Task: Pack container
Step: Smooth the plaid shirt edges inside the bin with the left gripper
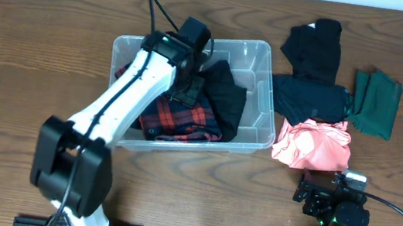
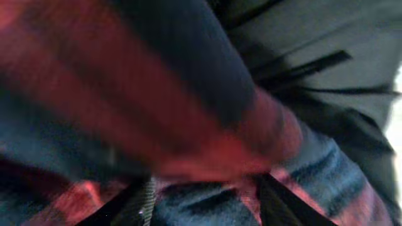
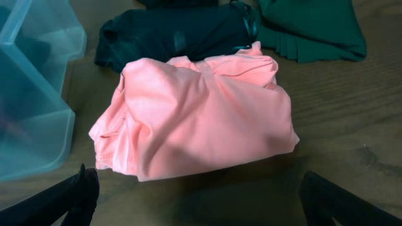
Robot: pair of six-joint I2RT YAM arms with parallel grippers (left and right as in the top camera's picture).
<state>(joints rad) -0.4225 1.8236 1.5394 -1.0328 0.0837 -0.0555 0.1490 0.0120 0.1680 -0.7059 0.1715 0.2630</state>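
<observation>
- My left pincer (image 1: pixel 190 84) is down inside the clear rectangular plastic container (image 1: pixel 259 140). Its fingers (image 2: pixel 143 202) are pushed into a red-and-black plaid cloth (image 1: pixel 177 118). The cloth fills the wrist view, so I cannot tell whether they are clamped on it or only pressing.
- Just beyond those fingers a black garment (image 1: pixel 227 93) is bunched beside the plaid cloth.
- My right pincer (image 3: pixel 201 188) sits low over the bench (image 1: pixel 36 68) with its fingers spread wide and nothing between them.
- Directly ahead of it, close, lies a folded salmon-pink garment (image 3: pixel 195 119).
- The container is ahead and to the left of the right pincer, just beside the pink garment. Its mouth faces up and its long axis runs across the pincer's line of reach.
- Past the pink garment is a crumpled black garment (image 3: pixel 176 34), and right of that a dark green cloth (image 3: pixel 308 28).
- My judgement is that the right arm is the nearer one for the pink piece. Carrying it left would bring it over the container's short end wall.
</observation>
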